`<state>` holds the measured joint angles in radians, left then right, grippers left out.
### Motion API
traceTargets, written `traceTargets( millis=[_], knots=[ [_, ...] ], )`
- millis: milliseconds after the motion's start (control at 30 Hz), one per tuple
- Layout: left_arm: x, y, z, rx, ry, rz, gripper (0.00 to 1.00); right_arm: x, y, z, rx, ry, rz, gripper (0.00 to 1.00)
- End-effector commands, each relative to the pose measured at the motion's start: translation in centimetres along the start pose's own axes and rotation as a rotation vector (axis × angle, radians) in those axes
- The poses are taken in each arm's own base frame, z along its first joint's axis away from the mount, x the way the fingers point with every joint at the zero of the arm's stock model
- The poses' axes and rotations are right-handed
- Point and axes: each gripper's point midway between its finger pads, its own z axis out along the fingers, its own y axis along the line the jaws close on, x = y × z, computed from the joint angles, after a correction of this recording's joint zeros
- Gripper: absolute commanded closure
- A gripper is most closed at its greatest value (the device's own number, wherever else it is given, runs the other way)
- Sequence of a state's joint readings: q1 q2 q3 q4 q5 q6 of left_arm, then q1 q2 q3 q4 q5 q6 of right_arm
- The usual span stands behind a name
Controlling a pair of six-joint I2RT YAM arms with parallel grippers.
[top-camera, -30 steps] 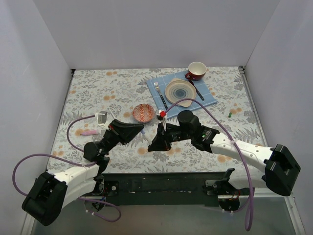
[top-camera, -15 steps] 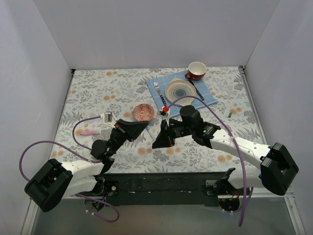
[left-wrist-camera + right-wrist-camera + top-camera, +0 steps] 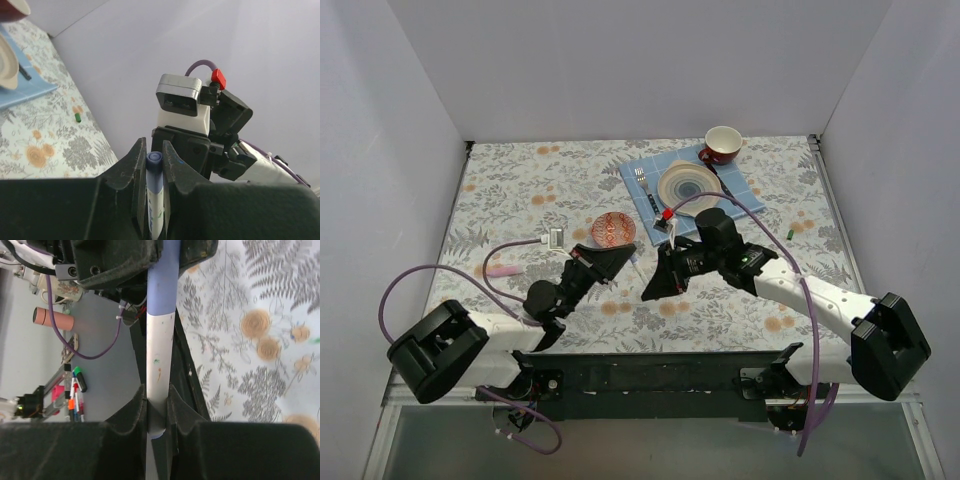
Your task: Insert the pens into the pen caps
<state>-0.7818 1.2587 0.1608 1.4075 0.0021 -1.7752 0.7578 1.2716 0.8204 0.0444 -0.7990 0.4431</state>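
Pushing dead straight was my plan: right claw (image 3: 156,396) clamped the pen (image 3: 161,355), left claw (image 3: 152,150) pinched its cap (image 3: 162,285).

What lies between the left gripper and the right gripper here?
One pen, white barrel with a blue end, bridges the gap: the right gripper clamps the white part, the left gripper the blue end. The right wrist view shows it.

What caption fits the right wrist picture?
Right hand and left hand hold one white, blue-ended pen above the flowery table.
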Motion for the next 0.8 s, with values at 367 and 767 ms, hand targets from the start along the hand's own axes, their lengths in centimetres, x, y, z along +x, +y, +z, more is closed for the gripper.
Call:
traceTargets(
  millis=[367, 767],
  knots=[
    [6.4, -4.6, 0.9, 0.066, 0.56, 0.201, 1.0, -6.6, 4.6, -5.6, -0.046, -0.474, -0.428, 0.47],
    [3.0, 9.8, -0.9, -0.748, 0.514, 0.329, 1.0, -3.1, 0.2, -10.2, 0.35, -0.541, -0.274, 0.21]
  ],
)
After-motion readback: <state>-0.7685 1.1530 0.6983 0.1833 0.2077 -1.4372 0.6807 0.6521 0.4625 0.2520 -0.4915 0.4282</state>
